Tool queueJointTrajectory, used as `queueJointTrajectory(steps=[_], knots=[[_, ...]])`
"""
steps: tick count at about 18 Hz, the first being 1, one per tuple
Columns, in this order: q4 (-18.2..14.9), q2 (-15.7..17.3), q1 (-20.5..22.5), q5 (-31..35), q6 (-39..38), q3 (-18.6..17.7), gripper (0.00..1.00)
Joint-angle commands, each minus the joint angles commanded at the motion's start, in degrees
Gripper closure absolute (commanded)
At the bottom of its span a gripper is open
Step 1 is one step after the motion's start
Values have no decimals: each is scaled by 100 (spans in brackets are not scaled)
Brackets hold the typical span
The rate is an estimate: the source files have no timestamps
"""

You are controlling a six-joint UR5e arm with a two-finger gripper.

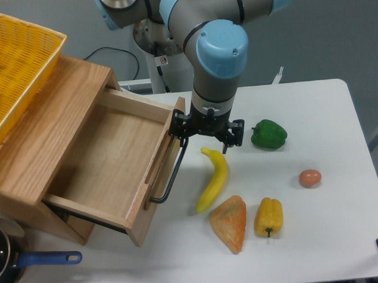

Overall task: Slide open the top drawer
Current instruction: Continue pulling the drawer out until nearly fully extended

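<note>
1. One robot arm [215,47] reaches down from the far edge of the white table [329,236], its blue-capped wrist above the gripper [207,133].
2. The gripper sits just beside the far end of the drawer front, right at the upper end of the black bar handle [171,173]. Its black fingers [233,135] point downward and are spread wide, not clamped on the handle.
3. The top drawer [109,163] stands pulled well out of the wooden cabinet [46,131] at the left side of the table, and its bare light-wood floor is in full view.
4. A yellow basket [22,66] rests on the cabinet top at the far left corner.
5. A banana [215,178] lies on the table just beside the handle, below the gripper.
6. A green pepper [268,134] lies to the right of the gripper, near the middle of the table.
7. A yellow pepper [268,216] and an orange triangular pastry-like item [230,222] lie side by side toward the near edge.
8. A brown egg [310,177] sits apart from these, toward the right edge.
9. A dark pan with a blue handle [47,259] shows at the near left corner, below the cabinet.
</note>
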Motion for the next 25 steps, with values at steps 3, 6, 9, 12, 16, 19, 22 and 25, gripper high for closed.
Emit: queueJointTrajectory(steps=[3, 6, 9, 12, 16, 19, 22, 25], knots=[[0, 0, 0, 0, -9, 0, 0], [0, 0, 0, 0, -9, 9, 0], [-9, 0, 18, 0, -9, 9, 0], [0, 0, 35, 0, -9, 9, 0], [0, 0, 35, 0, -9, 9, 0], [0, 0, 44, 0, -9, 9, 0], [52, 0, 53, 0, -9, 9, 0], [79, -9, 88, 0, 0, 9, 0]])
